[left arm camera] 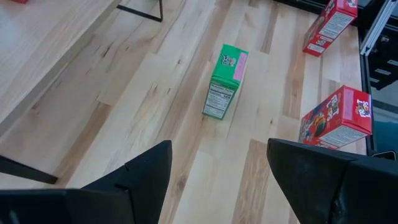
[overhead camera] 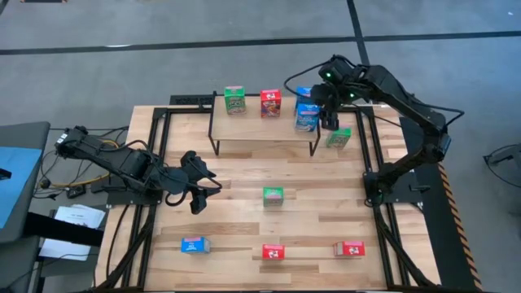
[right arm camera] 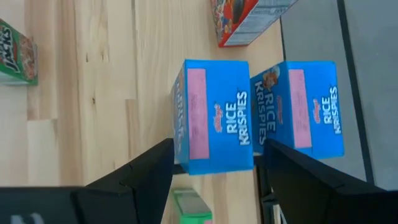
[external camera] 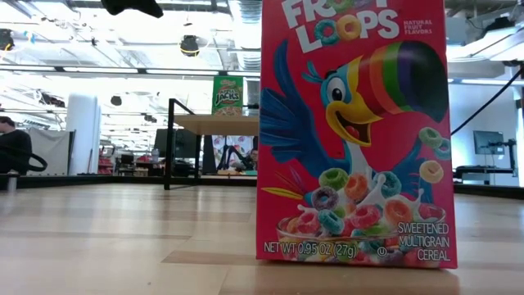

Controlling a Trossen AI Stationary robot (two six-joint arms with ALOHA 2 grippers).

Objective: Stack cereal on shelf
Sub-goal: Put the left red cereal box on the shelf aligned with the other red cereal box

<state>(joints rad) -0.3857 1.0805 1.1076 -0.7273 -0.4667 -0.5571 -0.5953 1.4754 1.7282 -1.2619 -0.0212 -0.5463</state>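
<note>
Overhead, the shelf (overhead camera: 262,137) stands near the far edge of the table (overhead camera: 236,224), a low light-wood board on thin black legs. On it from left to right stand a green Apple Jacks box (overhead camera: 234,100), a red box (overhead camera: 270,102) and two blue Rice Krispies boxes, one at the shelf's far right corner (overhead camera: 304,93) and one just in front of it (overhead camera: 306,117). The right gripper (overhead camera: 329,120) hangs over the shelf's right end; in its wrist view the nearer Rice Krispies box (right arm camera: 214,116) sits between the two dark fingers (right arm camera: 146,171), which stand wide on either side of it, and whether they press on the box I cannot tell. The second Rice Krispies box (right arm camera: 305,107) stands just beside it, a red box (right arm camera: 244,20) lies past them, and an Apple Jacks box (right arm camera: 17,53) shows on the table in front of the shelf.

Off the shelf's right end a green box (overhead camera: 339,137) stands on the table. Another green box (overhead camera: 273,195) stands near the table's middle. Along the near edge sit a blue box (overhead camera: 194,244), a red box (overhead camera: 273,252) and another red box (overhead camera: 352,249).

The left gripper (overhead camera: 198,185) hovers over the table left of the middle green box, its fingers spread with nothing between them. Its wrist view looks past them at that green box (left arm camera: 225,81) standing upright and two red boxes (left arm camera: 336,118) (left arm camera: 329,25) beyond.

From table height a red Froot Loops box (external camera: 354,131) fills the foreground, with the shelf (external camera: 214,123) and its Apple Jacks box (external camera: 228,94) behind.
</note>
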